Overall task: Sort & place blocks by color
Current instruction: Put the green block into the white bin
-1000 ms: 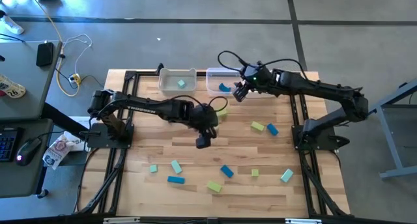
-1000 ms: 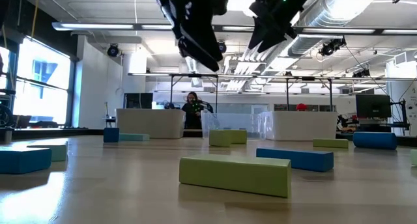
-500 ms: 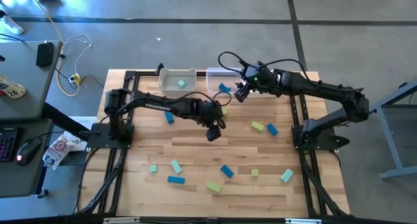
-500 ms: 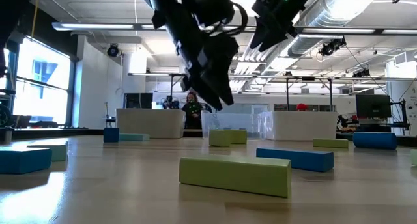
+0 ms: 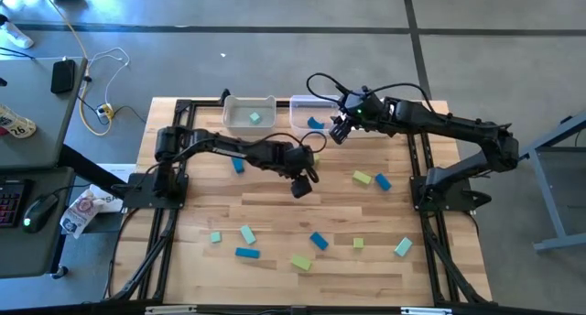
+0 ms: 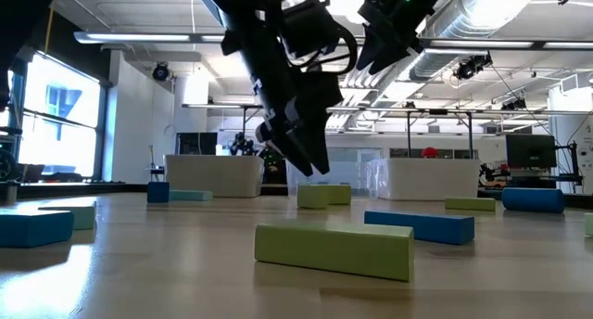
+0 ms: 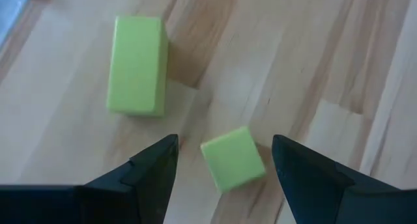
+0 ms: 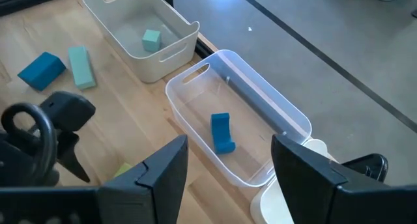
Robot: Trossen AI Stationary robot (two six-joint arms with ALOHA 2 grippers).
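Two yellow-green blocks are lying under the left gripper: a cube (image 7: 232, 158) and a bar (image 7: 136, 64). The left gripper (image 7: 225, 160) is hanging partly open with the cube between its fingers. It should descend squarely, then close. The right gripper (image 8: 228, 162), empty and spread, is hovering over the bin (image 8: 287, 120) holding a blue block (image 8: 222, 132).

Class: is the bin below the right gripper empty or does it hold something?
Not empty: the bin holds one darker blue block.
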